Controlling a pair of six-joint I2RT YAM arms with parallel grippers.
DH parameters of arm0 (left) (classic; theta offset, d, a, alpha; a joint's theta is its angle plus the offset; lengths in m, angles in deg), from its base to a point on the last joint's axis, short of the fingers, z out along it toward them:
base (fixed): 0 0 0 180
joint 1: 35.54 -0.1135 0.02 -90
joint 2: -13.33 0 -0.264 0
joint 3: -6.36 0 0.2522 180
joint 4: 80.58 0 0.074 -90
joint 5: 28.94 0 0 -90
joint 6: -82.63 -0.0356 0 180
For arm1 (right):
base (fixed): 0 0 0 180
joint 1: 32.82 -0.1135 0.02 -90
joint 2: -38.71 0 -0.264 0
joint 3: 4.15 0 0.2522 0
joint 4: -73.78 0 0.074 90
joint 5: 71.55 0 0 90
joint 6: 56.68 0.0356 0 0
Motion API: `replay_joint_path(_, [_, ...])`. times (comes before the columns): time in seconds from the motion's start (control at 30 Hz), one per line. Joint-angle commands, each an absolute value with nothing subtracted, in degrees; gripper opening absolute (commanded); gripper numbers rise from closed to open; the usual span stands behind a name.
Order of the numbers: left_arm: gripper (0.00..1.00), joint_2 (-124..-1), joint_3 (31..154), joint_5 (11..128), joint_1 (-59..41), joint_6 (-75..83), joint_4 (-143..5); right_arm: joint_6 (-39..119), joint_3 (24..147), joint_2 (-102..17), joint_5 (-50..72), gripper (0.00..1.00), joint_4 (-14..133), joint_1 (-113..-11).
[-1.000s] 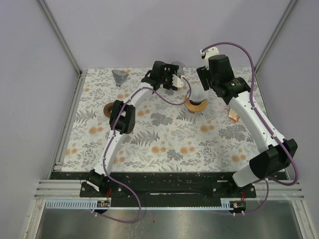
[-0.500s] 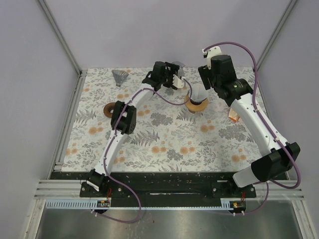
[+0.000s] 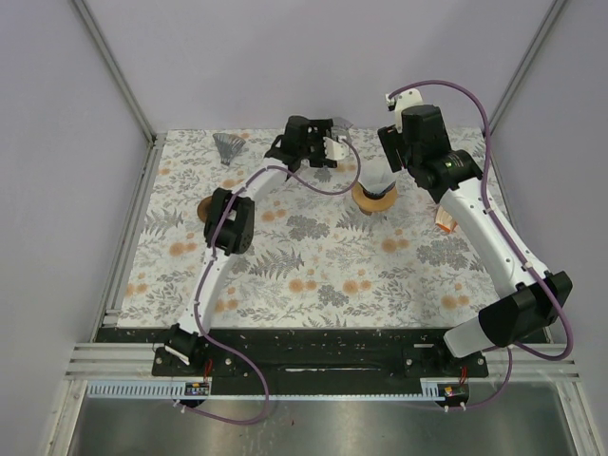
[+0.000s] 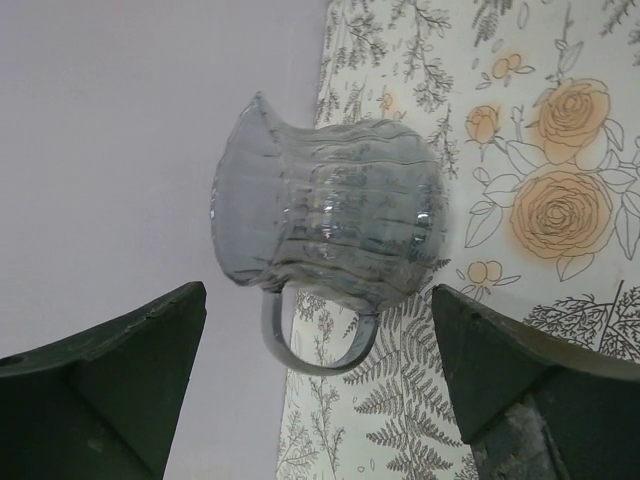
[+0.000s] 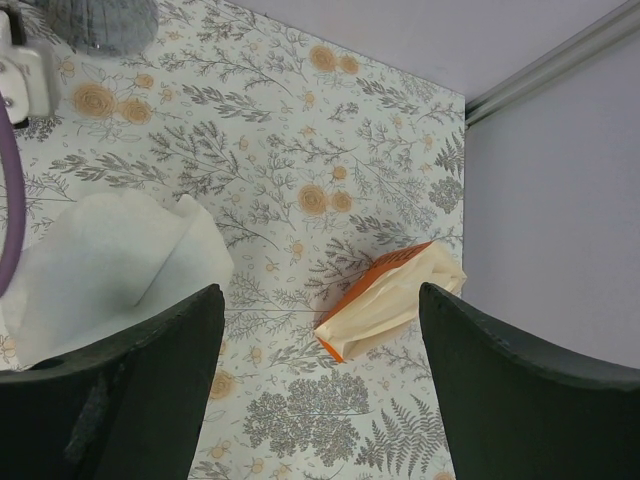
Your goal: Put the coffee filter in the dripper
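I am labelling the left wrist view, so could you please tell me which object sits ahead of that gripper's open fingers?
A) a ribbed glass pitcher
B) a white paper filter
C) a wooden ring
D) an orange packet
A: the ribbed glass pitcher, handle towards the bottom of the picture, fills the gap ahead of the left gripper, whose jaws stand wide and touch nothing.

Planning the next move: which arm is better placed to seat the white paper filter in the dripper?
Right, probably: the right jaws hang open beside the white paper filter; the left jaws face the ribbed glass jug.
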State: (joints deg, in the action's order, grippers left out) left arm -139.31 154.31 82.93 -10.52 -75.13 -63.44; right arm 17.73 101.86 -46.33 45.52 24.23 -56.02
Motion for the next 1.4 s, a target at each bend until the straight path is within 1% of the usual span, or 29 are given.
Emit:
replay_joint_path(0.0, [0.99, -133.28, 157.84, 88.21, -12.86, -64.08, -63.93, 18.82, 104.36, -46.28, 45.26, 0.86, 24.69, -56.11])
replay_joint_path(0.23, [0.99, -136.26, 162.84, 92.61, -15.23, -43.60, -64.27, 19.35, 104.53, -46.11, 44.29, 0.86, 23.98, -56.02])
replay_joint_path(0.4, [0.91, -140.22, 166.37, 89.98, -16.20, -35.23, -66.56, 19.08, 104.01, -45.84, 44.12, 0.86, 23.81, -56.02])
replay_joint_path(0.5, [0.82, -141.71, 165.59, 86.04, -15.94, -37.94, -70.32, 19.00, 103.83, -46.02, 44.12, 0.86, 23.89, -56.02])
replay_joint_path(0.53, [0.82, -142.06, 165.06, 84.28, -15.77, -39.69, -72.16, 19.00, 103.66, -46.02, 44.03, 0.85, 23.81, -56.02])
replay_joint_path(0.6, [0.82, -143.11, 166.01, 83.21, -15.85, -42.51, -74.02, 18.73, 103.22, -46.19, 43.85, 0.86, 24.07, -56.02])
replay_joint_path(0.67, [0.82, -144.52, 167.69, 85.13, -16.11, -43.74, -73.24, 18.65, 102.60, -46.28, 44.29, 0.85, 24.42, -56.02])
replay_joint_path(0.8, [0.82, -144.52, 164.79, 83.65, -15.68, -49.98, -74.90, 17.94, 102.34, -46.55, 44.64, 0.86, 24.60, -56.02])
replay_joint_path(0.97, [0.82, -144.61, 165.40, 84.08, -16.55, -47.53, -76.84, 17.50, 101.81, -46.63, 44.20, 0.86, 25.21, -56.11])
replay_joint_path(1.13, [0.82, -143.56, 162.95, 85.14, -16.12, -50.78, -76.49, 17.06, 101.72, -46.99, 44.82, 0.86, 25.21, -56.02])
replay_joint_path(1.27, [0.81, -145.32, 165.32, 84.61, -16.47, -52.27, -72.98, 16.97, 101.37, -46.72, 44.82, 0.86, 25.65, -56.11])
replay_joint_path(1.37, [0.80, -144.09, 162.16, 85.05, -16.12, -53.33, -72.53, 16.97, 101.37, -46.90, 44.73, 0.85, 26.00, -56.02])
